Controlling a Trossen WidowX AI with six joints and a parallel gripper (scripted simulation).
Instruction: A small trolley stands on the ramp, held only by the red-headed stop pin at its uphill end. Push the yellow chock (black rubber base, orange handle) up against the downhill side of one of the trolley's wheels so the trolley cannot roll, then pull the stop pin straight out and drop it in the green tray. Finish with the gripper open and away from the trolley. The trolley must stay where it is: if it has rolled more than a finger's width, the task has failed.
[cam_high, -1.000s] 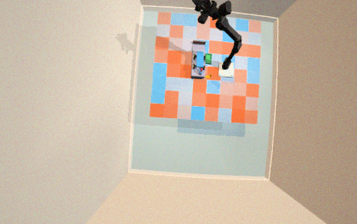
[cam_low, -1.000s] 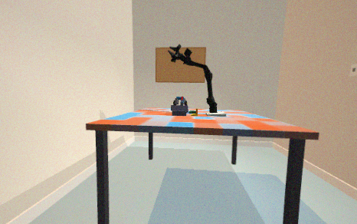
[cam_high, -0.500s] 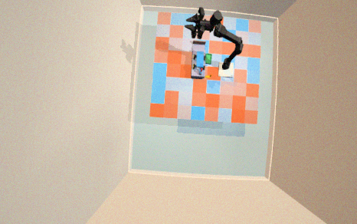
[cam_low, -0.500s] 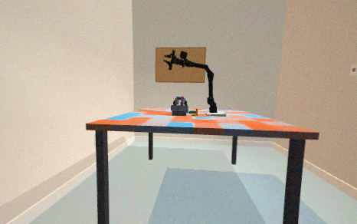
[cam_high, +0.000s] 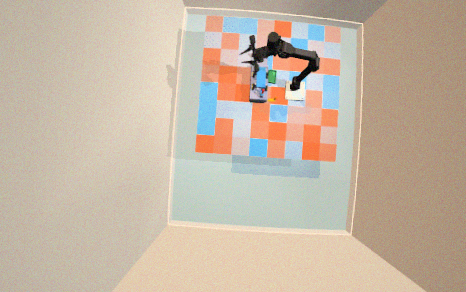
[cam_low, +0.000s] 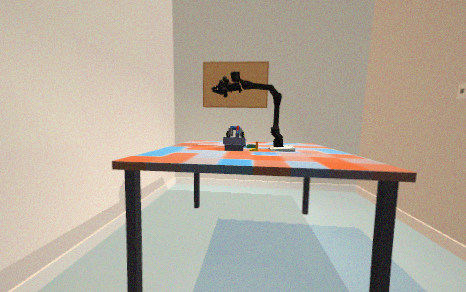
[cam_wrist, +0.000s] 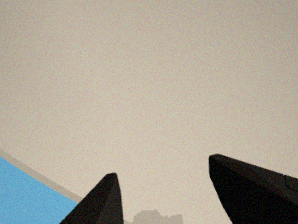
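The trolley (cam_high: 261, 80) (cam_low: 233, 134), with a blue body, stands on the grey ramp (cam_high: 253, 96) (cam_low: 234, 141). The red-headed stop pin (cam_high: 262, 91) (cam_low: 237, 128) shows at the trolley's end nearer the exterior camera. The yellow chock (cam_high: 272, 99) (cam_low: 256, 147) with its orange handle stands on the table beside the ramp, clear of the wheels. The green tray (cam_high: 272, 76) (cam_low: 251, 146) lies beside the ramp. My gripper (cam_high: 242, 58) (cam_low: 213, 90) (cam_wrist: 164, 173) is open and empty, high above the table and away from the trolley. Wheel contacts are too small to tell.
The arm's white base plate (cam_high: 300, 95) (cam_low: 283, 149) is on the table to the right of the tray and chock. The arm reaches high over the table's far part. The wrist view shows mostly bare wall.
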